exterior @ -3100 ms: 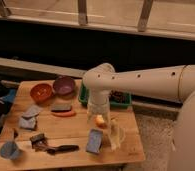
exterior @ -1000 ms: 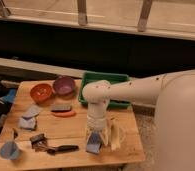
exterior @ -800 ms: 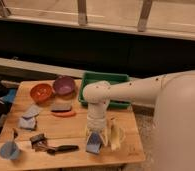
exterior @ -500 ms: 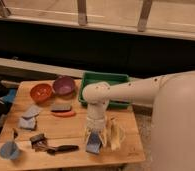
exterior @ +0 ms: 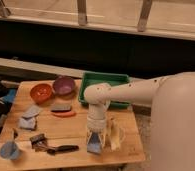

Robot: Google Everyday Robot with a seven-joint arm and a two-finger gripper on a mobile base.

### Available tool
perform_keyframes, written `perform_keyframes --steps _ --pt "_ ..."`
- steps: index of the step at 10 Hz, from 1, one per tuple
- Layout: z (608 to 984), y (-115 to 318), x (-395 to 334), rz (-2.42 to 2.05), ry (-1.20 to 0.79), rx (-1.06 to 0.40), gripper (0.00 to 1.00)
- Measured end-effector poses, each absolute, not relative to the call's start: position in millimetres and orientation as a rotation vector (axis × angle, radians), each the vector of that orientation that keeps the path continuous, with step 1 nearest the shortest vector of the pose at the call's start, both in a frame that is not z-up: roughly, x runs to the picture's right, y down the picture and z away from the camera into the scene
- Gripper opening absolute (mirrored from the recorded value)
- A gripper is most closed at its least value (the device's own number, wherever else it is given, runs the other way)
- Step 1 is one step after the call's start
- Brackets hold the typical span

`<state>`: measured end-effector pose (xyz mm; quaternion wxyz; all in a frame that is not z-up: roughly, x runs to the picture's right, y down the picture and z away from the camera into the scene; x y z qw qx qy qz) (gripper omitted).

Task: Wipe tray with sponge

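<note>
One gripper [exterior: 95, 141], at the end of a white arm [exterior: 136, 91], pointing down at a slant over the front right part of a wooden table [exterior: 76, 127]. Set low at the sponge [exterior: 94, 147], a small light-blue block on the boards near the table's front edge. Right over and about that block; touching it or not, cannot tell. Open or closed on the sponge, cannot tell either. Just right of the gripper, a pale yellowish see-through vessel [exterior: 114, 134], upright on the table.

Green tray [exterior: 105, 76] at the back right of the table, well apart from the sponge. Rectangular, with raised sloping sides, its near long side partly hidden behind the bend of the arm.

Left of the tray, two round bowls side by side: purple bowl [exterior: 64, 85] just beside the tray, orange bowl [exterior: 41, 92] further left, close against the purple one. In front of the purple bowl, a dark flat block [exterior: 61, 107], and just in front of that a red-orange elongated thing [exterior: 64, 114]. Further left, grey-blue folded cloths [exterior: 30, 111], one behind the other. Near the front left corner, a blue cup [exterior: 9, 150]. Between cup and sponge, a brush with a black handle [exterior: 60, 148], lying flat. Behind the table, a dark wall under a pale ledge with upright posts [exterior: 81, 12]
</note>
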<state>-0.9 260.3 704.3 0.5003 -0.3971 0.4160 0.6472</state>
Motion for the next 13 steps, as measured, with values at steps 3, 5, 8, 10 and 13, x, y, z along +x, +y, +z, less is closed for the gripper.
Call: perform_keyframes --steps 3,5,8,10,13 --pt "707 255 -3 1.569 0.991 -0.934 0.09" --pt "704 239 -1 1.578 0.955 -0.891 0.00" --pt "694 192 3 1.590 0.868 -0.787 0.00" --pt "696 153 7 1.600 0.804 -0.687 0.00" --pt "722 86 9 1.628 0.700 -0.561 0.00"
